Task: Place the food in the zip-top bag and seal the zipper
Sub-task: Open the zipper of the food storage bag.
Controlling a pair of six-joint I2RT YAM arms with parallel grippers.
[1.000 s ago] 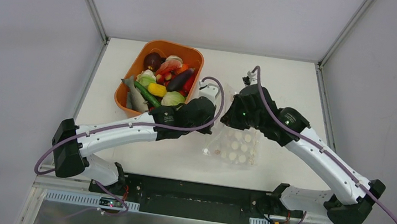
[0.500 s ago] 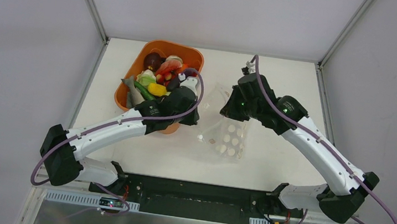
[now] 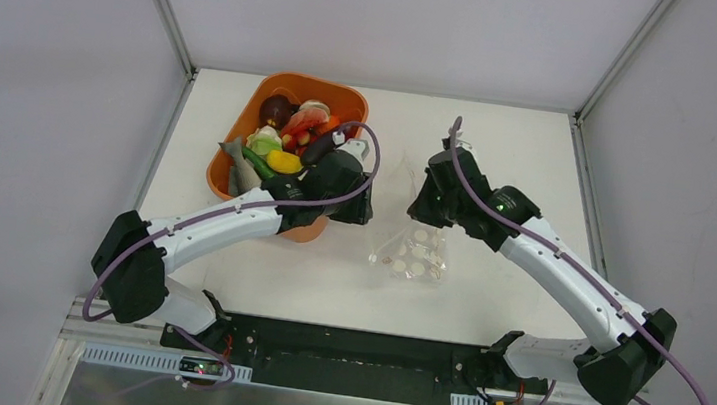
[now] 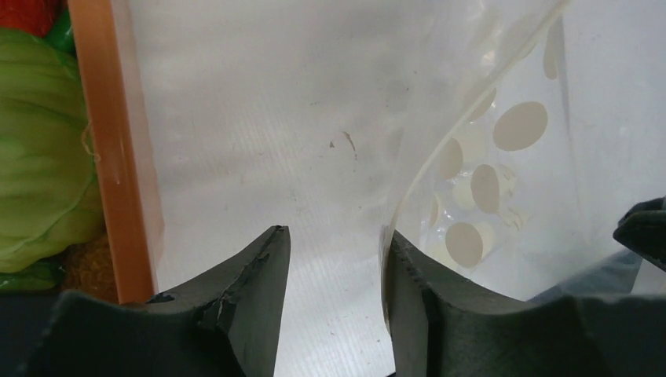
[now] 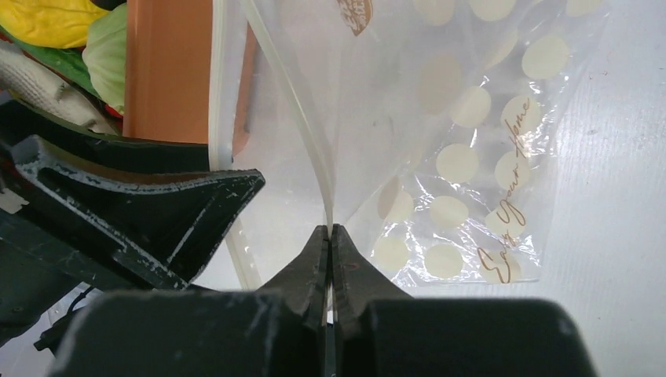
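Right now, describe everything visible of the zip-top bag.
The zip-top bag is clear, soft plastic printed with white dots and gold script. Its mouth gapes, zipper strips apart. The right gripper pinches one strip and holds it up; the bottom sags crumpled on the table beside the orange tub. The open left gripper has its edge against one finger.
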